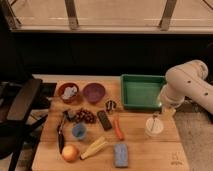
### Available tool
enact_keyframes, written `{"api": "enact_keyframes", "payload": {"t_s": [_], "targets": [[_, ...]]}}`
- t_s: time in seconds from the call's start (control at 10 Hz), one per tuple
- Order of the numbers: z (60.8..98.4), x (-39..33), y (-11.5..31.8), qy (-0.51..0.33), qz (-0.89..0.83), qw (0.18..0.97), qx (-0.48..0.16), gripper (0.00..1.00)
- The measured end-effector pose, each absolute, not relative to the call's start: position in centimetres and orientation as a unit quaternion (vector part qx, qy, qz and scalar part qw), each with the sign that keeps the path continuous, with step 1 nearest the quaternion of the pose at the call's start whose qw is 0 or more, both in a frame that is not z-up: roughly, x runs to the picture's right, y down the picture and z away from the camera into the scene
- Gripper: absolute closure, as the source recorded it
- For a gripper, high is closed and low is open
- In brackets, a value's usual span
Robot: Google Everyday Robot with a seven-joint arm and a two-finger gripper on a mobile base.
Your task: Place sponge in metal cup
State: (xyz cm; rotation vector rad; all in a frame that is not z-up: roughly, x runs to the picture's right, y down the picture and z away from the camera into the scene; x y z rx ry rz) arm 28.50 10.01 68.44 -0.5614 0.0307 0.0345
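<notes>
A: Sponge status?
B: The sponge point(120, 154) lies flat at the near edge of the table point(150, 152), right of centre, just right of the yellow fruit point(95, 147). Nothing is touching it.
A: Metal cup?
B: The metal cup point(110, 105) is mid-table, near the green tray point(142, 78), with the dark bar point(104, 120) just on its near side. It's well apart from the sponge, carrot point(118, 129) between.
A: Gripper?
B: The gripper point(169, 109) is far right under the white arm point(186, 82), by the tray's near-right corner, just beyond the whitish cup point(153, 127). Spread or closed up, can't tell.
</notes>
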Motion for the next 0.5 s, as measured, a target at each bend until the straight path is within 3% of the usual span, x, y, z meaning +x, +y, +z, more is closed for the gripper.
{"api": "enact_keyframes", "payload": {"t_s": [0.5], "targets": [[67.0,22.0,13.2,-0.112,-0.171,0.942,-0.268,0.35]]}}
